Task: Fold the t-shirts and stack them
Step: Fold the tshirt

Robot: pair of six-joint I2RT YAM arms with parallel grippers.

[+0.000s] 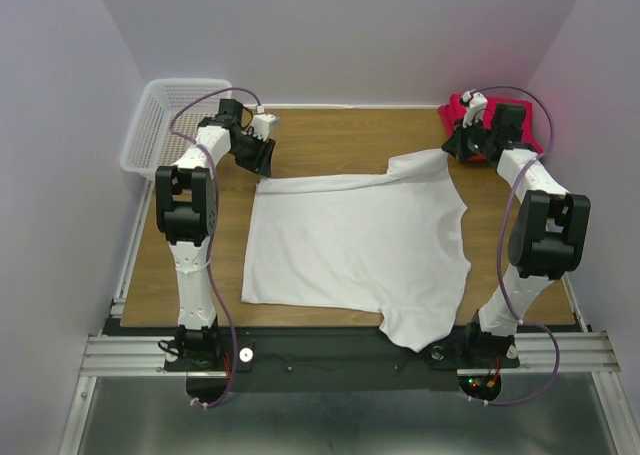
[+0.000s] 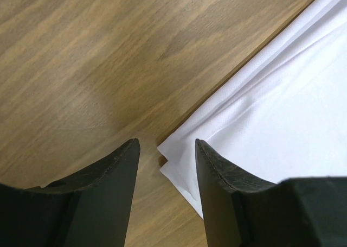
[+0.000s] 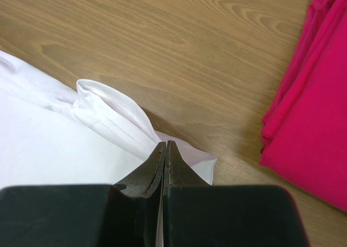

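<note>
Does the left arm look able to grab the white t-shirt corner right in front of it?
Probably yes. The left gripper is open, its jaws either side of a corner of the white t-shirt, with only bare table around it.

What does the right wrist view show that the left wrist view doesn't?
Only the right wrist view: the red shirts, folded at the right, and the right gripper shut on a raised fold of the white shirt. Only the left wrist view: the left gripper, open astride a corner of that shirt. Both: the white shirt lying on the wooden table.
</note>
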